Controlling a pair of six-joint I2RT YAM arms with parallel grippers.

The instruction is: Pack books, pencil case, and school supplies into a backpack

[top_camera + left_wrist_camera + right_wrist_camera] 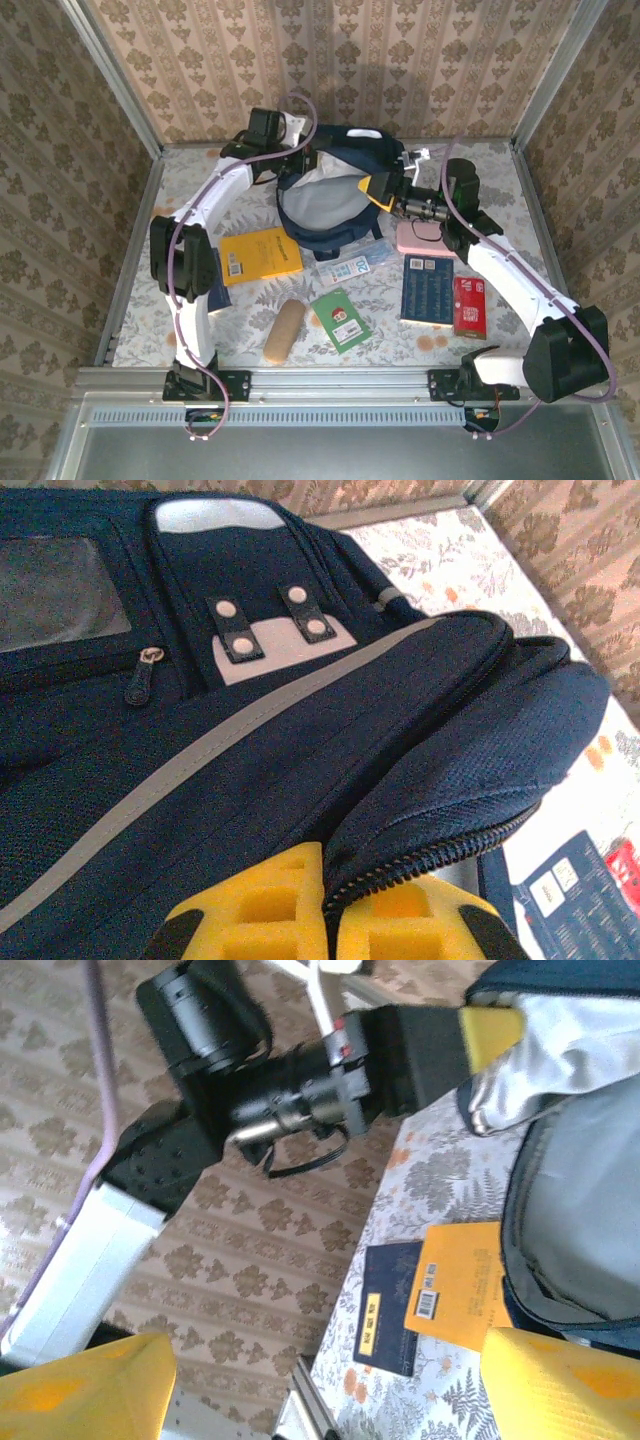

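Left tool (325, 905) pinching the zip rim of the backpack (300, 740) at the far middle of the bench (520, 190), right tool (325, 1390) spread empty by its right rim: best hold the mouth taut and wide before fetching books (260, 255).

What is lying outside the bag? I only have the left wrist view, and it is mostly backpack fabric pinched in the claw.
Observer: From above, the yellow book lies flat beside the backpack, not inside it.
Operator: Is the right claw holding anything?
Observer: No. In its own wrist view the right claw is open and holds nothing.
Operator: Is the bag open?
Observer: Yes, the top view looks straight into its pale lining.
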